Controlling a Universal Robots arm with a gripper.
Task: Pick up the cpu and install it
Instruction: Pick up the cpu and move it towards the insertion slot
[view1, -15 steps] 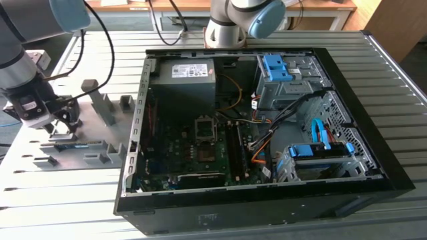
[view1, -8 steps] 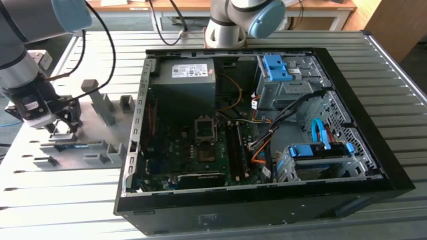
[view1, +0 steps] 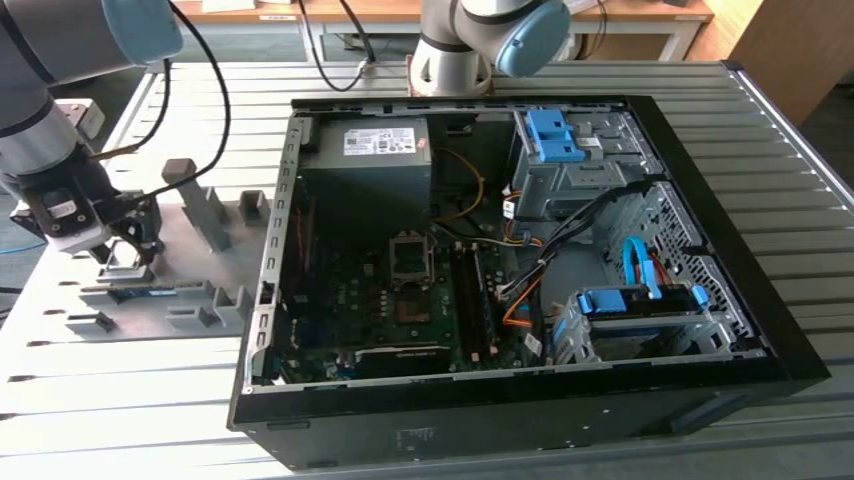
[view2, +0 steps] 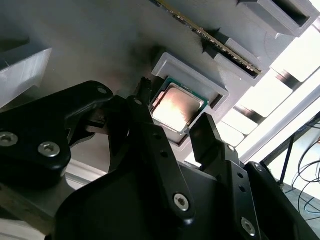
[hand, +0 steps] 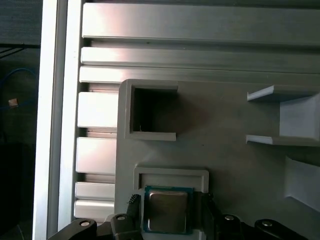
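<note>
"Black tool (view2: 172, 114) up close: clamped on anything?"
"No, its fingers (view2: 150, 135) are spread, straddling the cpu (hand: 166, 210), which lies in its pocket of the grey fixture tray (view1: 174, 300)."
"Surface?"
"Ribbed aluminium counter (view1: 801, 230). At the exterior view's left is the tray, at its right an uncovered computer case (view1: 534, 425)."
"Writing?"
"White label (view1: 384, 140), unreadable."

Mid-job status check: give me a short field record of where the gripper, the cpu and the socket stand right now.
gripper: low over the grey fixture plate, at the exterior view's left, right at the cpu
cpu: lying flat in its recess, metal face up, seen in both wrist views
recess: square, raised rim, part of the fixture plate
socket: on the motherboard inside the open computer case, well apart from the gripper
task state: cpu not yet lifted out
</note>
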